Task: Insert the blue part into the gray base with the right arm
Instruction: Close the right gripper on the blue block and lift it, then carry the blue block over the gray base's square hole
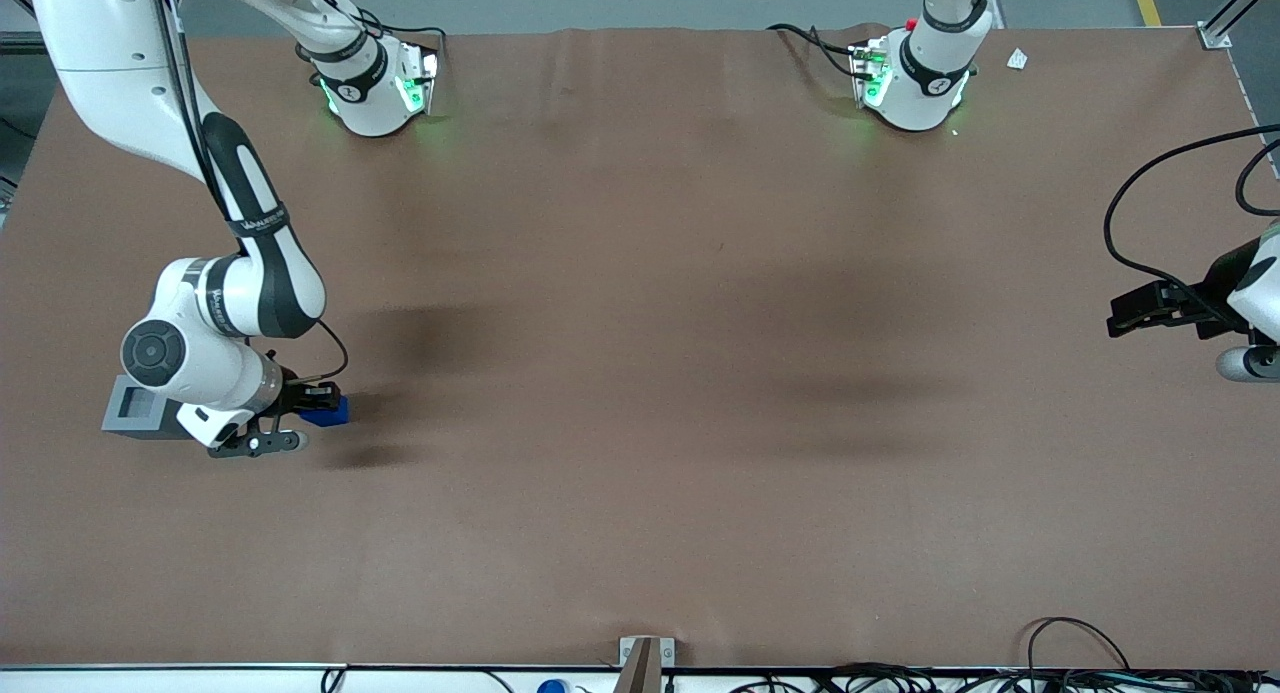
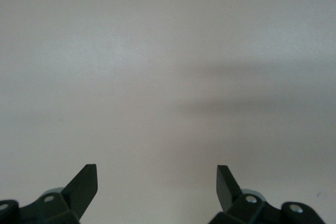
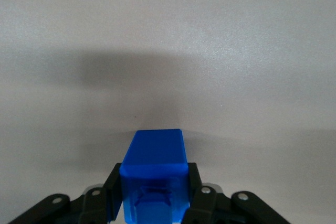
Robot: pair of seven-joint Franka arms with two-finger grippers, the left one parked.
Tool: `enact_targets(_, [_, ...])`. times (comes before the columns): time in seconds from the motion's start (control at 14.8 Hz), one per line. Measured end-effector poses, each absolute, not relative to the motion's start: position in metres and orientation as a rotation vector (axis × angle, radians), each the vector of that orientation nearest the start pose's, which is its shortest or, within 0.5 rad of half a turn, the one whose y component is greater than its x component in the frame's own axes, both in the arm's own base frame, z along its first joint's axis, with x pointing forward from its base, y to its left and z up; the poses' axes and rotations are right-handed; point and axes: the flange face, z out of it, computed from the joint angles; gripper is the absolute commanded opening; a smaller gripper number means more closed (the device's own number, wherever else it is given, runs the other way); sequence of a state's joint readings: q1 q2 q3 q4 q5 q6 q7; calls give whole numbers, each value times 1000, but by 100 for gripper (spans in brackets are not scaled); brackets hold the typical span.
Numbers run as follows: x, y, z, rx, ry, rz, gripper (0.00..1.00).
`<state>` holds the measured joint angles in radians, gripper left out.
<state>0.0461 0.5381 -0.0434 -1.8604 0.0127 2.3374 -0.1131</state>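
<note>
1. Presently, the gray base sits on the counter, partly under the right arm.
2. Gripper clamps the blue part by its flat sides, beside the base.
3. Judged light, rigid, smooth plastic; may slip.

The table carries a brown cover. The gray base rests on it at the working arm's end. The gripper holds the blue part just beside the gray base, toward the parked arm's end.
</note>
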Motion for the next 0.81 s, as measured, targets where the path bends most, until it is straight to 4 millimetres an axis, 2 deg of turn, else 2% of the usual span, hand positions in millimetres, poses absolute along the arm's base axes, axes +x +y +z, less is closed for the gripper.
enact_targets(0.27, [637, 2, 228, -3146, -175, 103, 25])
enact_targets(0.54, [646, -7, 247, -3148, -152, 132, 23])
enact_targets(0.67, [652, -23, 261, -3151, -113, 127, 23])
enact_targets(0.81, [657, -49, 274, -3155, -61, 97, 23])
